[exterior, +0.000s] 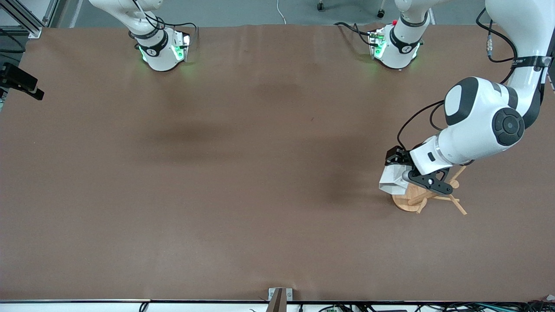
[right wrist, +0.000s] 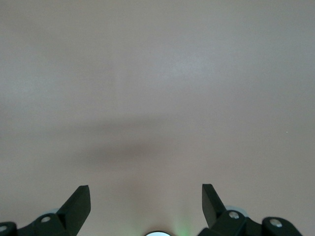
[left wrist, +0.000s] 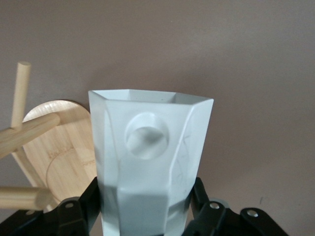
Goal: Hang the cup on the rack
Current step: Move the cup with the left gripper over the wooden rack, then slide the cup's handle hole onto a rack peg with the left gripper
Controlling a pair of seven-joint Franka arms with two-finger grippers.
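The white faceted cup [exterior: 393, 181] is held in my left gripper [exterior: 401, 171], over the edge of the rack's oval base. In the left wrist view the cup [left wrist: 150, 157] fills the middle, the round dimple in its side facing the camera, and the black fingers [left wrist: 81, 209] press its two sides. The bamboo rack [exterior: 427, 197] stands toward the left arm's end of the table, partly under the left hand; its base [left wrist: 56, 142] and two pegs [left wrist: 27, 132] show beside the cup. My right gripper [right wrist: 146, 196] is open and empty over bare table; it shows at the far left edge of the front view.
The brown table [exterior: 243, 173] stretches wide toward the right arm's end. The two arm bases [exterior: 162, 47] stand along the table's edge farthest from the front camera. My black right gripper is at the right arm's end.
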